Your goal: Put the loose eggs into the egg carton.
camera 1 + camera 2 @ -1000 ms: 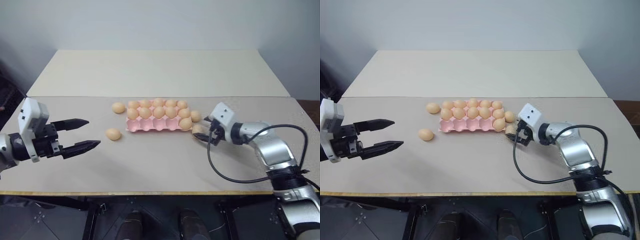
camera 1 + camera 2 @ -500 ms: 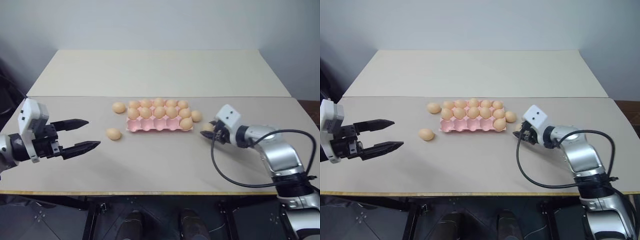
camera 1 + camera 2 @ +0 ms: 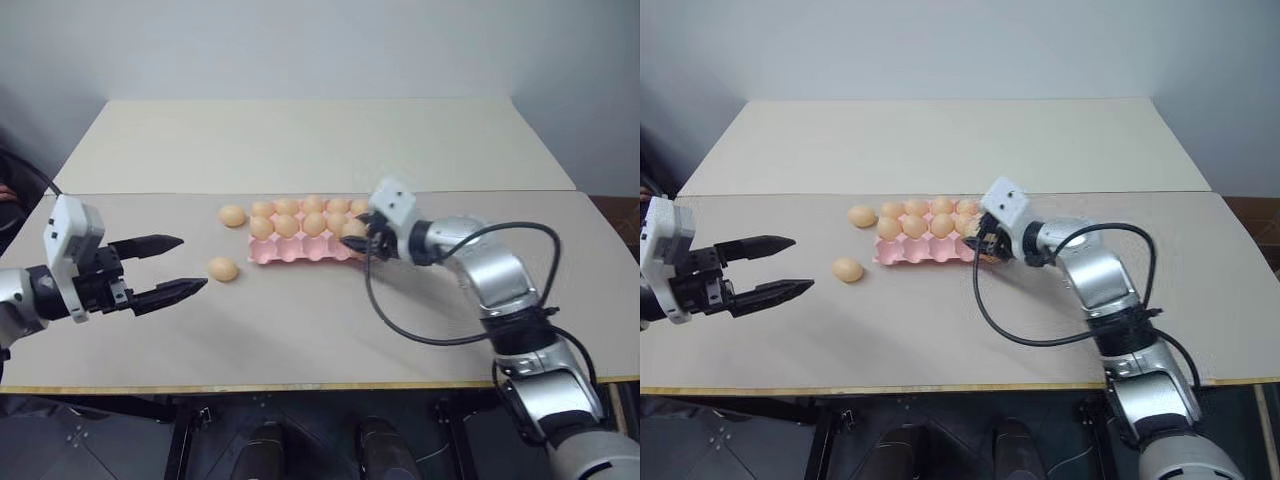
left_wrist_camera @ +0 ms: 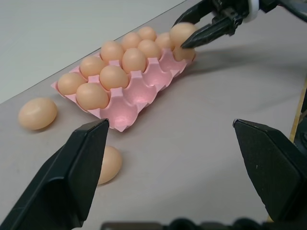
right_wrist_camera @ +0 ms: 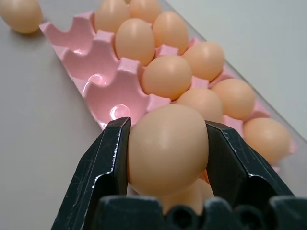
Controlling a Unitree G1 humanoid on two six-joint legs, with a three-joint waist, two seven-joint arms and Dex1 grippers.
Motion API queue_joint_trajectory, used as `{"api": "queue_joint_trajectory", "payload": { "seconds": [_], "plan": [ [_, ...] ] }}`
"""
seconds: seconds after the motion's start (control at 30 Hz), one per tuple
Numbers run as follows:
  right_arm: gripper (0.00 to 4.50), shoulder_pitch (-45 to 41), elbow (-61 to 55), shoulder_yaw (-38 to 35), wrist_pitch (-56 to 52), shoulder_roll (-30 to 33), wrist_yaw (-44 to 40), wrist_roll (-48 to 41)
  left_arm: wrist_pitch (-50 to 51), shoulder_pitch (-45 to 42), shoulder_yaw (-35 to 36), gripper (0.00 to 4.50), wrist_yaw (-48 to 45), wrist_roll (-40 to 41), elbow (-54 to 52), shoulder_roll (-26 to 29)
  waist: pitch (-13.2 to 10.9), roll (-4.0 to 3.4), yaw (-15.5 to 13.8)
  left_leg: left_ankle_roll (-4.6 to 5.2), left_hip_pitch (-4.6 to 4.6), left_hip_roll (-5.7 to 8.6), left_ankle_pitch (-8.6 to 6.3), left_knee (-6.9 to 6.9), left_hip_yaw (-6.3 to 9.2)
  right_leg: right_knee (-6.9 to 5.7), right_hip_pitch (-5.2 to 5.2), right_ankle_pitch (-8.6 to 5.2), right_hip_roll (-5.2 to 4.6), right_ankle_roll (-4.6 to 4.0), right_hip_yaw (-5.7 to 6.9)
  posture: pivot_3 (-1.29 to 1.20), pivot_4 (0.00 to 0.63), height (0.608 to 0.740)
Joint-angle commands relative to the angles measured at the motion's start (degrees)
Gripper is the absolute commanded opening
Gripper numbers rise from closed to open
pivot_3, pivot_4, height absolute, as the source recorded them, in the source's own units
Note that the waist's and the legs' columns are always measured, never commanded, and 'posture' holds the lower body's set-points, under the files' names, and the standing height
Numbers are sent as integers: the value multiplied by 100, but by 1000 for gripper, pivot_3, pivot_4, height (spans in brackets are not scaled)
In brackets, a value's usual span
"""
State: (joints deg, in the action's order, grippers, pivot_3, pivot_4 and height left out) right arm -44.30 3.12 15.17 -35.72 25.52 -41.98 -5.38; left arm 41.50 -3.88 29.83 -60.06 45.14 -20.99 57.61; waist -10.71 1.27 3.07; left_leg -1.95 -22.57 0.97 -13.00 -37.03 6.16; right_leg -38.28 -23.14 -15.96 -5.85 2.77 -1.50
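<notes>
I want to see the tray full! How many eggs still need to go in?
The egg carton has its two far rows filled. The right claw holds one egg over the near row. Three loose eggs still lie on the table, and several near-row cups are empty.

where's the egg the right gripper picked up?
In the right wrist view the held egg sits clamped in the right gripper, over the right end of the egg carton by its empty near-row cups.
</notes>
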Motion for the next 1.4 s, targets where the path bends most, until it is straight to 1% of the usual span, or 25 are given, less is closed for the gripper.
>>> {"api": "queue_joint_trajectory", "payload": {
  "seconds": [0.03, 0.17, 0.3, 0.43, 0.53, 0.63, 0.7, 0.77, 0.83, 0.9, 0.97, 1.17, 1.33, 1.4],
  "plan": [
    [3087, -203, 106, -49, 211, -110, 192, 165, -71, -32, 77, 4500, -27, 49, -108, 54, 0, 0, -11, -1, -3, 0, 1, 0, 0, -2, -4, 0, 0, 0, 0, 0, 150, 740],
    [4467, -192, 67, -62, 189, -253, 218, 205, -102, -40, 68, 4500, -26, 12, -75, 45, 0, 0, -17, -1, -3, 0, 1, 0, -1, -7, -8, 0, 1, 0, -3, 0, 150, 740],
    [4467, -195, -74, -239, 126, -314, 309, 161, -136, -69, 24, 4500, -33, -16, -41, 35, 0, 0, -16, -1, -1, 0, 1, 0, -1, -11, -9, 0, 3, 0, -5, 0, 150, 740],
    [4467, -67, -768, -635, -173, -38, 173, -120, -177, -182, 14, 4500, -73, -38, 89, 78, 0, 0, -37, -1, -3, 0, 1, 1, -2, -11, -10, 0, 2, 0, -6, 0, 150, 740],
    [4467, 380, -1733, -1306, -588, 535, -350, -823, -11, -246, 278, 4500, -239, 190, 308, 175, 0, 0, -73, -1, -7, 0, 1, 1, -1, -6, -10, 0, 2, 0, -4, 0, 150, 740],
    [4467, 1091, -2420, -1951, -606, 1350, -978, -1353, -51, -202, 489, 4500, -652, 137, 696, 434, -1, 1, -104, 0, -11, 0, 0, 1, -2, 6, -5, 0, 1, 1, 1, 0, 150, 740],
    [4467, 1526, -2643, -2358, -608, 1774, -1267, -1674, -137, -178, 550, 4500, -844, 71, 918, 538, -1, 1, -83, 1, -9, 0, 0, 1, -3, 10, -2, 0, 0, 1, 2, 0, 150, 740],
    [4467, 2061, -2809, -2965, -611, 2075, -1529, -2048, -181, -65, 679, 4500, -1018, 32, 1087, 584, -1, 1, -52, 1, -3, -1, 0, 2, -5, 6, 2, 0, 1, 1, 1, 0, 150, 740],
    [4467, 2461, -2888, -3290, -634, 2311, -1598, -2204, -274, 72, 786, 4500, -1136, -57, 1162, 569, -1, 1, -26, 2, 8, -4, 0, 10, -10, 5, 6, 0, 5, 0, -5, 0, 150, 740],
    [4467, 2762, -2889, -3426, -503, 2499, -1640, -2220, -308, 182, 844, 4500, -1159, -74, 1138, 521, -1, 1, -13, 2, 16, -10, 0, 13, -19, 2, 7, 1, 11, -1, -17, 0, 150, 740],
    [4467, 2906, -2864, -3465, -364, 2590, -1631, -2217, -305, 245, 864, 4500, -1148, -44, 1077, 477, -1, 1, -16, 2, 23, -14, 0, 13, -24, 2, 11, 2, 15, -3, -21, 0, 150, 740],
    [4467, 2879, -2643, -3272, -63, 2628, -1502, -2071, -252, 270, 807, 4500, -1037, 25, 898, 350, -1, 2, -44, 1, 20, -19, 0, 13, -30, 6, 10, 3, 17, -3, -26, 0, 150, 740],
    [4467, 2306, -1824, -2453, 637, 2347, -1330, -1537, -172, 185, 691, 4500, -975, 135, 757, 299, -1, 4, -31, 1, 25, -22, 0, 12, -38, 8, 11, 9, 20, -4, -32, 0, 150, 740],
    [4467, 1814, -1118, -1853, 1292, 2101, -1242, -977, -189, 74, 573, 4500, -852, 127, 701, 233, 0, 4, -27, 1, 24, -27, 0, 13, -39, 8, 9, 10, 26, -5, -33, 0, 150, 740]
  ]
}}
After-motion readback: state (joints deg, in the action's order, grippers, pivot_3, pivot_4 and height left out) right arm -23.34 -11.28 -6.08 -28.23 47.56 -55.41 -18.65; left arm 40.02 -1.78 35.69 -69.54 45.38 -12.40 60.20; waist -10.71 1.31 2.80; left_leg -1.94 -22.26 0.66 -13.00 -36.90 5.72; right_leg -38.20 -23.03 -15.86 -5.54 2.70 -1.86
